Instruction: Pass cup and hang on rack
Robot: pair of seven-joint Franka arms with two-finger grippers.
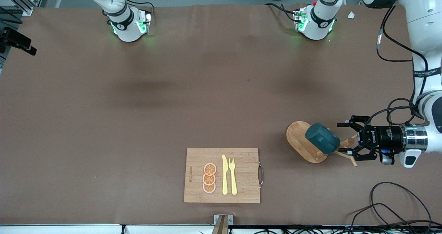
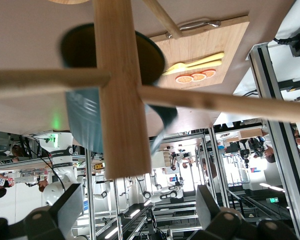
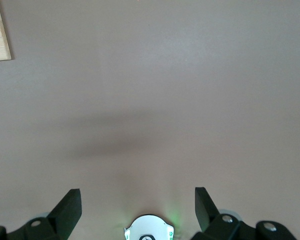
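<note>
The dark teal cup (image 1: 323, 138) hangs on a peg of the light wooden rack (image 1: 298, 137), above its oval base, toward the left arm's end of the table. My left gripper (image 1: 347, 139) lies level beside the rack's top, open, its fingers astride the peg tips and apart from the cup. In the left wrist view the rack's post (image 2: 117, 100) and pegs fill the frame, the cup (image 2: 85, 120) shows past them, and nothing sits between the left gripper's (image 2: 138, 207) fingers. My right gripper (image 3: 137, 210) is open and empty over bare table near its own base, at the left edge of the front view.
A bamboo cutting board (image 1: 245, 189) with a yellow knife, a yellow fork and orange slices lies near the table's front edge, mid-table. Loose cables (image 1: 390, 206) trail by the front corner at the left arm's end. Both arm bases (image 1: 127, 27) stand along the table's robot edge.
</note>
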